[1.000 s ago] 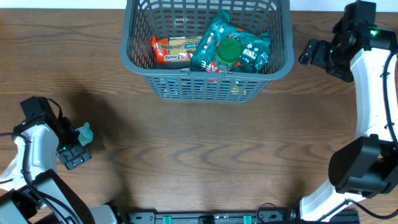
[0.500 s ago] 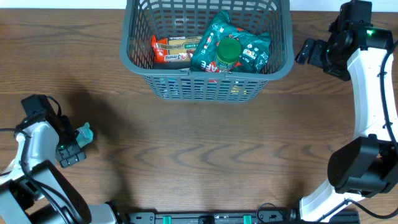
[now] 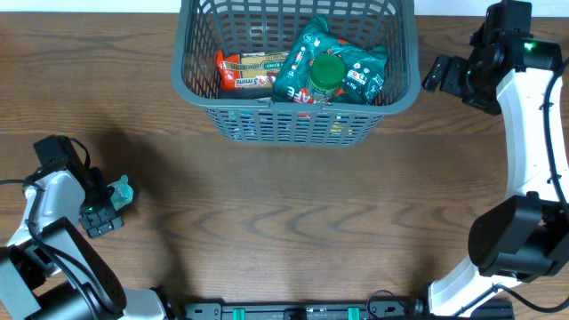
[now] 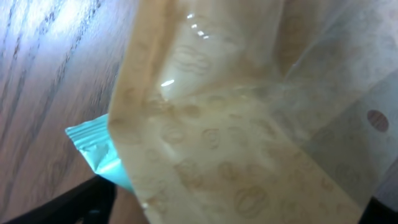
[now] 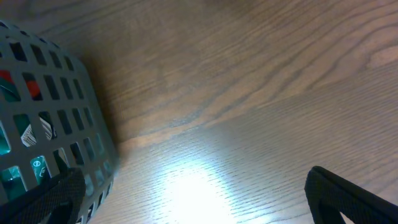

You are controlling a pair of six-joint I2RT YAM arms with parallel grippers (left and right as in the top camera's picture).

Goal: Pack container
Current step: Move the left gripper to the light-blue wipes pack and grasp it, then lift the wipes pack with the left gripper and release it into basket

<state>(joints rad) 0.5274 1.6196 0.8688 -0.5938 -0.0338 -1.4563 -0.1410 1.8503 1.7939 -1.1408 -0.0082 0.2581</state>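
The dark grey slotted basket (image 3: 293, 120) stands at the table's far middle. It holds an orange and white snack packet (image 3: 247, 73), teal pouches (image 3: 360, 67) and a green-lidded jar (image 3: 326, 76). My left gripper (image 3: 105, 209) is low at the table's left edge, closing on a small packet with a teal edge (image 3: 121, 189). In the left wrist view this packet (image 4: 249, 124) is beige and translucent and fills the frame. My right gripper (image 3: 442, 76) is open and empty, just right of the basket, whose wall shows in the right wrist view (image 5: 43, 124).
Brown wood-grain table (image 3: 293, 213) lies between the basket and the front edge. The right arm's white links (image 3: 533, 133) run down the right side. A black rail (image 3: 302, 311) lines the front edge.
My left gripper has come down slightly over the packet. My right gripper moved a little left a second ago, then stayed still.
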